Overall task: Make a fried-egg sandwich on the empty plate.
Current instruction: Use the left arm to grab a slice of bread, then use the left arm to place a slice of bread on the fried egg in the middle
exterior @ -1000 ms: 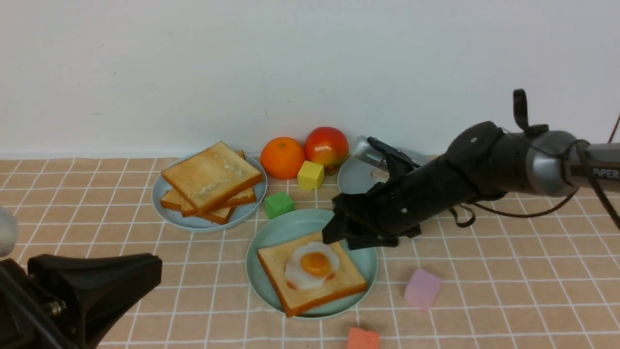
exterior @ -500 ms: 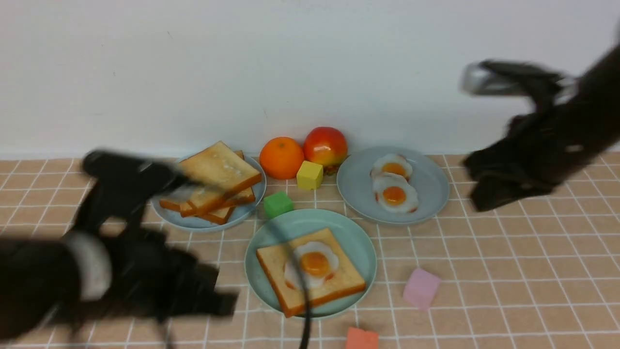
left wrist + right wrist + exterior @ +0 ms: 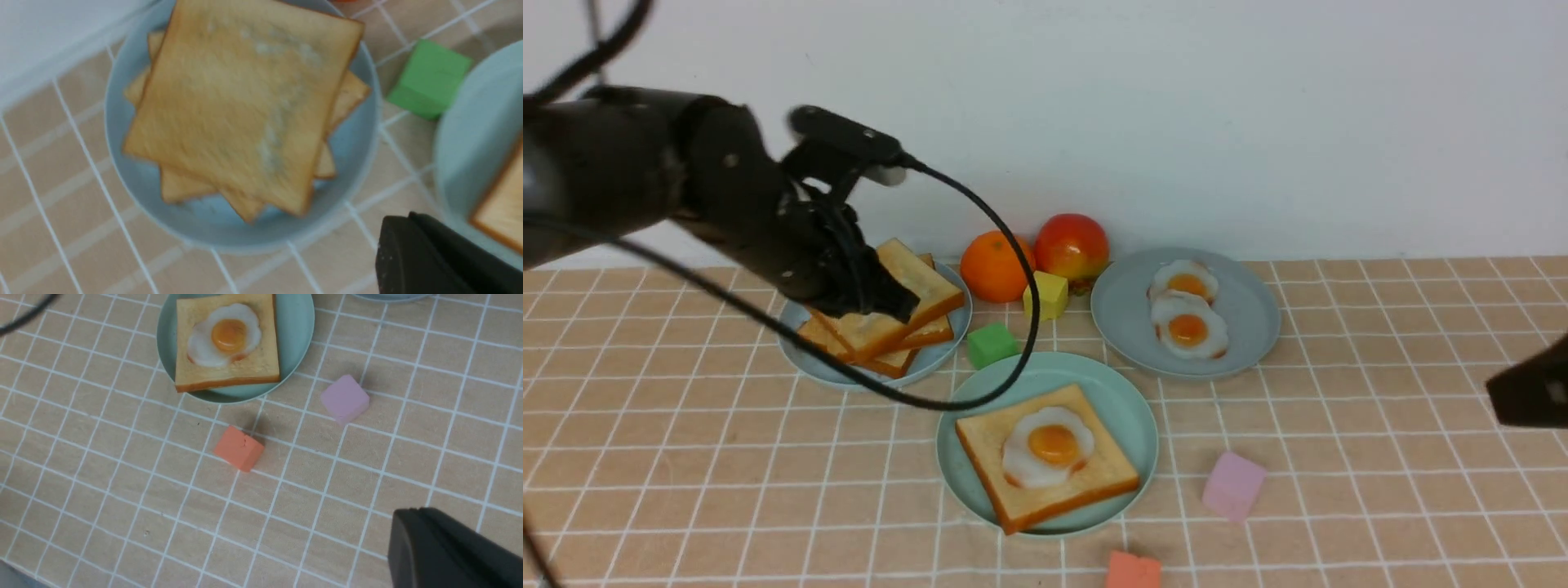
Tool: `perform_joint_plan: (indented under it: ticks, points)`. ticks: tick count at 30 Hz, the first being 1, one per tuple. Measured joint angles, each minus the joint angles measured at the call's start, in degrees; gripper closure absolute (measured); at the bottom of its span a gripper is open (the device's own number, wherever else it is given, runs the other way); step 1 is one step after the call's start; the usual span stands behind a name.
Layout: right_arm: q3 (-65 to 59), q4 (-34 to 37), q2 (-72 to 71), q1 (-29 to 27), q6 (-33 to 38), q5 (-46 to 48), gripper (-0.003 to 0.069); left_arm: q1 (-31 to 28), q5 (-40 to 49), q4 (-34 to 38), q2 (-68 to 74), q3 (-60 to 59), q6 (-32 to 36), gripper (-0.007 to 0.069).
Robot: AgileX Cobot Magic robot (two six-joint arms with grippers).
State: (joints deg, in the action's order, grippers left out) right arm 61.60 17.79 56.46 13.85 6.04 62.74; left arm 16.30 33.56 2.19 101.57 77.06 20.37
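The mint-green plate (image 3: 1131, 408) holds one toast slice (image 3: 1094, 482) with a fried egg (image 3: 1049, 445) lying uncovered on top; they also show in the right wrist view (image 3: 229, 335). My left gripper (image 3: 882, 306) hovers over the skewed pile of toast (image 3: 927, 294) on the left pale blue plate (image 3: 931, 359). In the left wrist view the left gripper (image 3: 402, 218) is shut and empty, beside the pile (image 3: 241, 102). My right gripper (image 3: 1527, 392) is at the right edge, shut and empty over bare cloth (image 3: 408, 516).
A second pale blue plate (image 3: 1250, 310) holds two fried eggs (image 3: 1186, 327). An orange (image 3: 995, 265), an apple (image 3: 1072, 245), a yellow cube (image 3: 1045, 296) and a green cube (image 3: 992, 343) sit behind the mint plate. A pink cube (image 3: 1233, 486) and an orange-red cube (image 3: 1134, 570) lie in front. The left arm's cable (image 3: 1021, 327) loops down near the mint plate's back rim.
The right arm has pulled away from the mint plate to the right edge. The left arm has swung from the front left down to above the toast pile.
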Motion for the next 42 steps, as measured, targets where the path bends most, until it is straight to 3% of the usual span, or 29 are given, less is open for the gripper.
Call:
perform_joint_plan:
  ticks: [1,3,7,8,14,21,32,38,42]
  points:
    - [0.0,0.0,-0.1,0.0,0.0,0.0,0.0659,-0.1,-0.1,-0.1,0.3,0.4,1.1,0.0569]
    - [-0.1,0.2,-0.3,0.0,0.0,0.2,0.0658,0.0,-2.2,-0.2,3.7,2.0,5.9,0.047]
    - [-0.1,0.7,-0.3,0.0,0.0,0.5,0.0655,0.0,-7.3,-0.2,6.6,2.5,8.3,0.0336]
    - [-0.1,0.9,-0.3,0.0,0.0,0.7,0.0655,0.0,-10.3,-0.2,8.4,2.7,8.7,0.0271]
    - [-0.1,1.9,-0.3,0.0,0.0,1.6,0.065,0.0,-16.5,-0.2,12.5,2.7,8.9,0.0204]
    - [-0.1,2.7,-0.3,0.0,0.0,2.6,0.0643,0.0,-21.8,-0.7,16.4,2.9,8.9,0.0233]
    - [-0.1,4.5,-0.4,0.0,0.0,3.8,0.0633,-0.1,-20.5,-1.4,16.1,3.4,9.3,0.0494]
    - [-0.1,4.5,-1.5,0.0,0.8,3.8,0.0625,1.8,-14.1,-1.8,10.5,3.3,9.3,0.0525]
    - [-0.1,4.3,-5.2,0.0,1.3,3.3,0.0625,7.1,-6.0,-1.8,3.4,2.5,3.4,0.054]
